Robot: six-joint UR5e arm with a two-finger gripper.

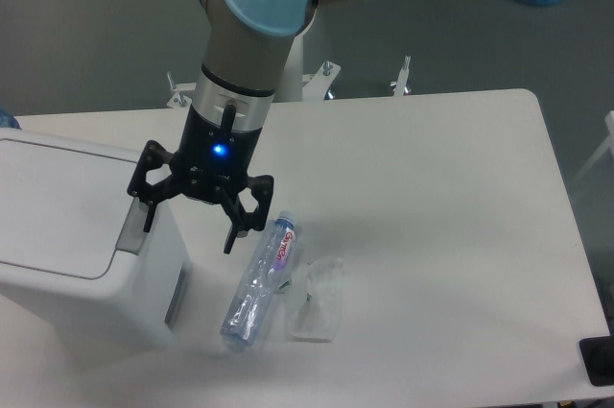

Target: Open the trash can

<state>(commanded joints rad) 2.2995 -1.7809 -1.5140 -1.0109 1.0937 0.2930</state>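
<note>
End effector (189, 229): fingers spread wide, holding nothing
Trash can (67, 235): lid shut, grey tab under one finger
Bottle (257, 283): lying just right

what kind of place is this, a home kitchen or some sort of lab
Most likely a robotics lab or test room. An industrial grey and blue robot arm with an open black two-finger gripper works at a plain white table on a bare grey floor, beside a boxy white plastic trash can.

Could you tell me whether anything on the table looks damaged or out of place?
Yes: a plastic bottle lies on its side beside a crumpled clear wrapper, both loose on the table right of the closed trash can.
</note>
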